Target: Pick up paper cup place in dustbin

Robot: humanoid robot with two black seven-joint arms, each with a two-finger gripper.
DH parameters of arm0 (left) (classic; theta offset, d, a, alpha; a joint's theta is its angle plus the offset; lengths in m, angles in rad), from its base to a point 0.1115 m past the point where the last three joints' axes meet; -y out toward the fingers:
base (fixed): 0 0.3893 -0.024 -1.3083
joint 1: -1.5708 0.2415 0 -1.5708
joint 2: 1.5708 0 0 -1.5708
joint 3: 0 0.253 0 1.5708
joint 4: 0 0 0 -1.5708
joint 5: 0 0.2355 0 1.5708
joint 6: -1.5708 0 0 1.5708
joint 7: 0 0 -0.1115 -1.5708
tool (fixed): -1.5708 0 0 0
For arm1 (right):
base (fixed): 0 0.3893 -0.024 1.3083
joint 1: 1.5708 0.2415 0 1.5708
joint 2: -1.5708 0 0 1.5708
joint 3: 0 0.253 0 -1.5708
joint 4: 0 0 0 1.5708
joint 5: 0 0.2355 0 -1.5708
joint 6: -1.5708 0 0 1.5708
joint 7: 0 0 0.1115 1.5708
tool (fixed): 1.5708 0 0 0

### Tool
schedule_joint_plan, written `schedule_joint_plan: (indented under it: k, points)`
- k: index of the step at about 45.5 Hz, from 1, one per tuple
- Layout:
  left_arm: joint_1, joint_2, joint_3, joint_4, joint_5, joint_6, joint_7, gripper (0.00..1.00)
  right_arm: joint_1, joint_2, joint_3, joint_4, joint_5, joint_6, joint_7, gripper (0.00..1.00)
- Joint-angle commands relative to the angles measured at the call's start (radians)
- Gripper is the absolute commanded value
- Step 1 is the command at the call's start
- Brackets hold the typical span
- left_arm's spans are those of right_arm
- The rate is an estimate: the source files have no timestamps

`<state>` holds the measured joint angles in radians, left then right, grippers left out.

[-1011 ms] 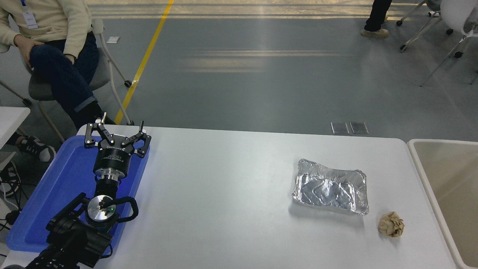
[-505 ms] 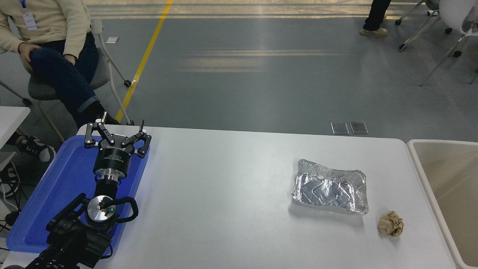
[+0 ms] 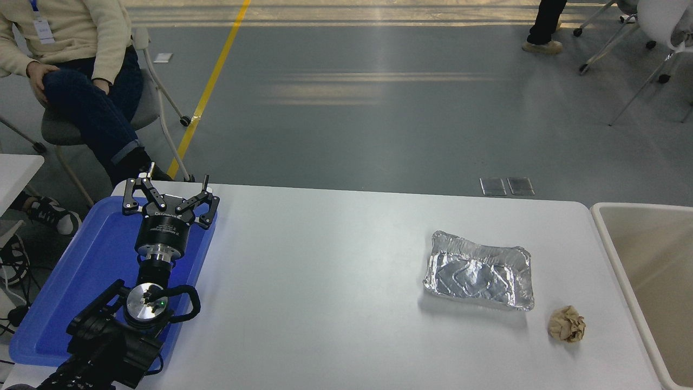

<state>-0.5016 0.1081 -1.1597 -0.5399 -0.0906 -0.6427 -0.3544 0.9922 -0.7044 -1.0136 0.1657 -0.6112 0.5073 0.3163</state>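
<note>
Left gripper (image 3: 167, 190): parked at the left side of the table, above the blue tray. The two black fingers are spread wide apart and hold nothing. The tips reach past the tray's far edge, close to the far left corner of the table.
Left arm (image 3: 116, 330): black, with round silver metal joints and a black cable loop. It comes in from the near left corner.
Right gripper: it does not appear in the head view.
Paper cup: I cannot find it on the table or in the part of the bin that is visible.
Dustbin (image 3: 609, 238): beige plastic, rectangular, with a thick pale rounded rim. It stands against the right edge of the table and is cut by the picture's border. The visible inside walls are smooth and plain.
Blue tray (image 3: 81, 271): flat, glossy plastic with a low raised rim, lying along the left edge of the table.
Foil tray (image 3: 479, 271): shiny, wrinkled aluminium, rectangular with soft corners, on the right half of the table, apart from the dustbin.
Paper ball (image 3: 567, 324): brown, crumpled, rough, near the near right corner, just beside the foil tray's near right corner, not touching it.
Table (image 3: 325, 281): white, smooth, with rounded corners.
Person (image 3: 70, 59): sitting on a chair beyond the far left corner, in a cream sweater and dark jeans.
</note>
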Motion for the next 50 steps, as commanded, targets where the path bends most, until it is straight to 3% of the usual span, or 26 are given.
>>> schedule_joint_plan:
  k: [1,10,16,18,19,21,22,27,38,50]
  points:
    - [-0.002,-0.001,0.000,0.000,-0.001,0.000,0.000,1.00,-0.021,0.013,0.006,-0.017,0.021,-0.032,0.000,0.00]
    - [-0.002,-0.002,0.000,0.002,-0.001,0.000,-0.002,1.00,-0.030,0.043,0.009,-0.018,0.025,-0.052,0.000,0.00]
    - [-0.002,-0.002,0.000,0.002,-0.001,0.000,-0.003,1.00,-0.076,0.069,0.009,-0.032,0.056,-0.113,-0.002,0.15]
    - [-0.002,-0.002,0.000,0.002,-0.001,0.000,-0.003,1.00,-0.090,0.075,0.009,-0.038,0.063,-0.125,-0.002,0.28]
    - [-0.002,-0.002,0.000,0.002,-0.001,0.000,-0.003,1.00,-0.095,0.079,0.009,-0.040,0.067,-0.128,-0.002,0.44]
    - [-0.002,-0.002,0.000,0.002,-0.001,0.000,-0.003,1.00,-0.098,0.083,0.012,-0.041,0.079,-0.138,-0.003,0.89]
    - [-0.002,-0.002,0.000,0.002,-0.001,0.000,-0.003,1.00,-0.099,0.085,0.012,-0.041,0.089,-0.138,-0.005,0.93]
    - [-0.002,-0.004,0.000,0.002,-0.001,0.000,-0.003,1.00,-0.105,0.092,0.017,-0.052,0.126,-0.136,-0.008,0.99]
    - [0.000,-0.004,0.000,0.002,-0.001,0.000,-0.003,1.00,-0.109,0.114,0.027,-0.055,0.131,-0.138,-0.006,0.99]
    - [0.000,-0.002,0.000,0.002,-0.001,0.000,-0.003,1.00,-0.083,0.117,0.211,-0.061,0.136,-0.136,-0.006,0.99]
